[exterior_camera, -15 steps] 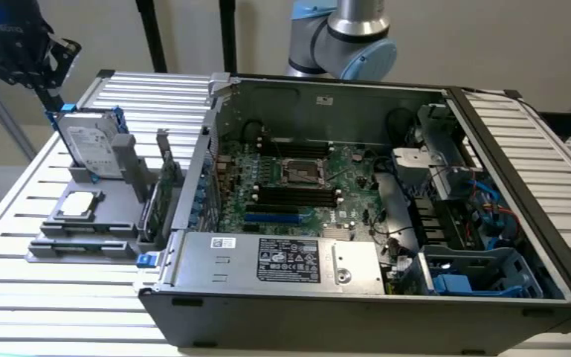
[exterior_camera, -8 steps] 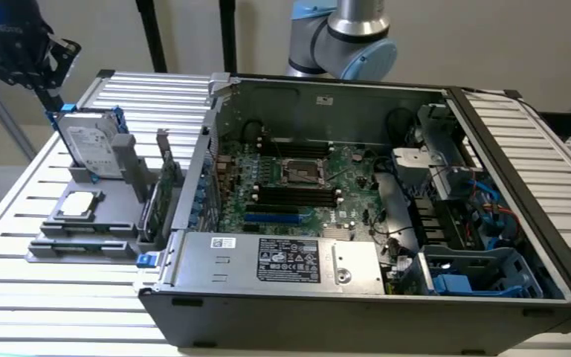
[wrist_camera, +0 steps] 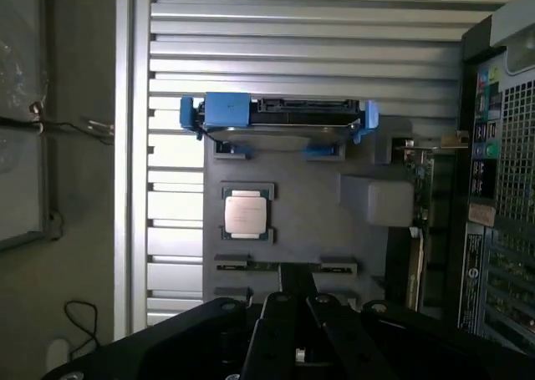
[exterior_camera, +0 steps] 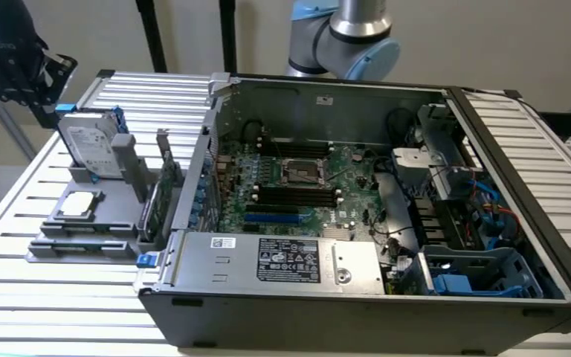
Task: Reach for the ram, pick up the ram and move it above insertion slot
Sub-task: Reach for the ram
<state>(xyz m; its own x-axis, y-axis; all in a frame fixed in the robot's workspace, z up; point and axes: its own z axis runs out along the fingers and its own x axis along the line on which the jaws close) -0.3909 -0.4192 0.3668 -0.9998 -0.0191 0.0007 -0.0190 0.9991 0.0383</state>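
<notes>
While my pincer point(wrist_camera: 297, 273) hangs closed above the gray holder point(wrist_camera: 292, 221), the ram point(wrist_camera: 261, 266) lies flat in a slot at one end of it, below my pincer's tip. The holder sits on the slatted tabletop point(exterior_camera: 57, 312), just beside the open computer case point(exterior_camera: 365, 223). A hard drive point(exterior_camera: 92, 149) stands at its other end.

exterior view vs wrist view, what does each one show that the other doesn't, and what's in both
Exterior view: the motherboard inside the open case, the power supply and the arm's joint. Wrist view: the claw, nearest the ram. Both: the gray holder beside the case, carrying the ram, the hard drive in its blue caddy and the processor chip.
</notes>
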